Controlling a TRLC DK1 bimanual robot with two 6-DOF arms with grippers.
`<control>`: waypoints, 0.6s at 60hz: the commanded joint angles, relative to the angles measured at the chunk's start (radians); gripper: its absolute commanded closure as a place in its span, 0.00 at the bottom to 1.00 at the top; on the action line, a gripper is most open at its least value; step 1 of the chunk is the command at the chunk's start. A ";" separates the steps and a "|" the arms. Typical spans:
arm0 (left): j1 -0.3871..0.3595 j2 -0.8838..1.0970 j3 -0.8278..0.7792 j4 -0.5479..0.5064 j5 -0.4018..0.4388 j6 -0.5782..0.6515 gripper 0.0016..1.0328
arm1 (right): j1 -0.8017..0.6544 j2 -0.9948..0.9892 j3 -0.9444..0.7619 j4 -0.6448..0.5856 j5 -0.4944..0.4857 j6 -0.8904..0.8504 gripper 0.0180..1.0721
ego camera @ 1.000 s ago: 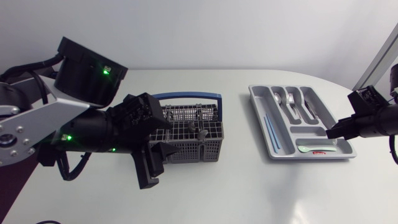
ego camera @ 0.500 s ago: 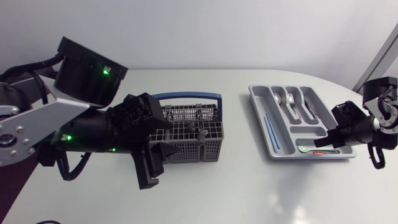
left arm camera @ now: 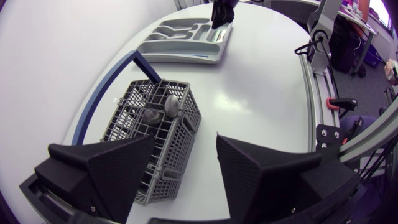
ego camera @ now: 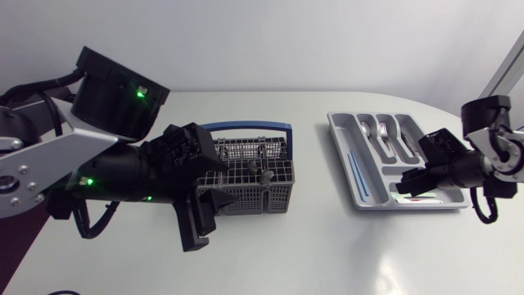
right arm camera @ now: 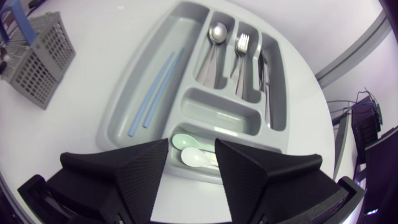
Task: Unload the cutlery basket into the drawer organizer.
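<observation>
Right gripper [right arm camera: 191, 145] and left gripper [left arm camera: 183, 140] spread empty; organizer [right arm camera: 127, 87] holds spoons [right arm camera: 216, 32], fork [right arm camera: 242, 42], knife [right arm camera: 266, 68], blue sticks [right arm camera: 155, 87].

Grey plastic mesh cutlery basket with blue handle [ego camera: 254, 176] sits left of centre on the white table [ego camera: 327, 254]. Grey plastic compartment drawer organizer [ego camera: 344, 160] is well apart on the right. In the organizer: metal spoon [right arm camera: 216, 34], metal fork [right arm camera: 242, 43] and metal knife [right arm camera: 264, 71] in the rear slots, two pale blue plastic sticks [right arm camera: 152, 87] in the basket-side long slot, two small plastic spoons [right arm camera: 193, 152] in the front slot.

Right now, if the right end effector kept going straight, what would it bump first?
Probably the pale spoons in the drawer organizer, right ahead of the right end effector, though depth is unclear.
</observation>
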 commanded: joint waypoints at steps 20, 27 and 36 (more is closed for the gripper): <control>-0.023 -0.004 -0.008 0.000 -0.012 -0.006 0.16 | 0.328 -0.397 -0.001 -0.168 -0.196 0.081 0.36; -0.037 0.002 0.001 0.000 -0.026 0.008 0.16 | 0.424 -0.368 0.030 -0.176 -0.196 0.190 0.36; -0.043 0.030 0.012 0.015 -0.028 0.030 0.16 | 0.483 -0.280 0.084 -0.163 -0.213 0.374 0.36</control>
